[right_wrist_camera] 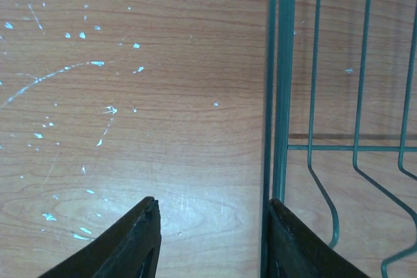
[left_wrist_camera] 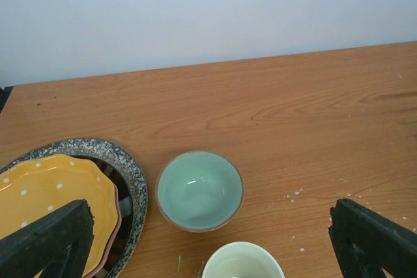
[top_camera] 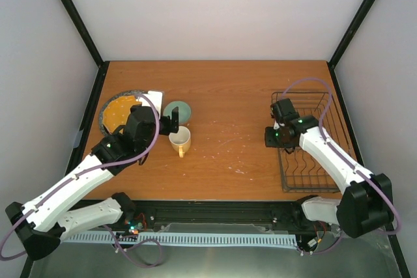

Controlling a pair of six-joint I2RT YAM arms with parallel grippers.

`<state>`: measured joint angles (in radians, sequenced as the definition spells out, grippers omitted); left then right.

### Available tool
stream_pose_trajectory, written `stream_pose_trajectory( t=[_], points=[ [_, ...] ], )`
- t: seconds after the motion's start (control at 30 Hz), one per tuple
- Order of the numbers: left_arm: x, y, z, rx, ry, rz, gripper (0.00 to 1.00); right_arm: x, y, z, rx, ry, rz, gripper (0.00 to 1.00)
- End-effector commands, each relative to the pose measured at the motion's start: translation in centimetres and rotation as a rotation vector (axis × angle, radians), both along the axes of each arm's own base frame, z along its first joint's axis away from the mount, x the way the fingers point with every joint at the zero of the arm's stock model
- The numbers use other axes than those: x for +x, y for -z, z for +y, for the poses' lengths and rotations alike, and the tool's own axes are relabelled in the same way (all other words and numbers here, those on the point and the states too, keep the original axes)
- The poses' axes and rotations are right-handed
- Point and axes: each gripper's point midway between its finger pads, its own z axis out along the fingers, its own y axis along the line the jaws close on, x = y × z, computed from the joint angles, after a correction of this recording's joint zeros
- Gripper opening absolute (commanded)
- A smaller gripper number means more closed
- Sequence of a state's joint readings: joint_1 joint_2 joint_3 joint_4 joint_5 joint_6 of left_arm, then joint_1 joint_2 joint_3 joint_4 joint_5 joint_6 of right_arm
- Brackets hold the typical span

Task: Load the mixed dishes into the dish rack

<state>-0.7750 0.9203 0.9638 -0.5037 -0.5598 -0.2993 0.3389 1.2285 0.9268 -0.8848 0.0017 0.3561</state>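
Green bowl (left_wrist_camera: 199, 190), yellow mug (left_wrist_camera: 242, 262) lay just ahead of wide-open left hand (left_wrist_camera: 212, 232); right hand (right_wrist_camera: 212, 239) sat part-open at dish rack (right_wrist_camera: 280, 63) edge.

You have nothing to read here: no lettering, label, brand or number shows on the plates (top_camera: 119, 110), bowl (top_camera: 177, 111), mug (top_camera: 180, 140), dish rack (top_camera: 311, 175) or table (top_camera: 228, 96).

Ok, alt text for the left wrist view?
A green bowl sits on a wooden table just ahead of the open left gripper, a mug showing only its rim at the bottom edge. At left, a yellow plate lies stacked on a pink plate and a grey plate.
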Motion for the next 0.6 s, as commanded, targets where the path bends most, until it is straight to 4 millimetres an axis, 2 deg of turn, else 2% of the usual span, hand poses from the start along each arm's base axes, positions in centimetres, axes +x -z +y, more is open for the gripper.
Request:
stream_pose_trajectory(
  t=[0.0, 0.17, 0.3, 0.4, 0.57],
  points=[
    [-0.4, -0.5, 0.5, -0.015, -0.020, -0.012, 1.00, 0.7, 0.9, 0.9, -0.048, -0.024, 0.004, 0.41],
    [-0.7, -0.5, 1.0, -0.011, -0.028, -0.015, 1.00, 1.0, 1.8, 0.5, -0.138, -0.019, 0.016, 0.34],
    [-0.9, -0.5, 1.2, -0.011, -0.034, -0.014, 1.00, 1.6, 1.6, 0.2, -0.179, -0.017, 0.002, 0.16],
    [-1.0, -0.4, 1.4, -0.011, -0.040, -0.011, 1.00, 2.6, 1.0, 0.9, -0.179, -0.033, -0.016, 0.04],
    [-1.2, -0.4, 1.9, -0.011, -0.053, -0.010, 1.00, 4.9, -0.4, 3.4, -0.166, -0.074, -0.049, 0.03]
  ],
)
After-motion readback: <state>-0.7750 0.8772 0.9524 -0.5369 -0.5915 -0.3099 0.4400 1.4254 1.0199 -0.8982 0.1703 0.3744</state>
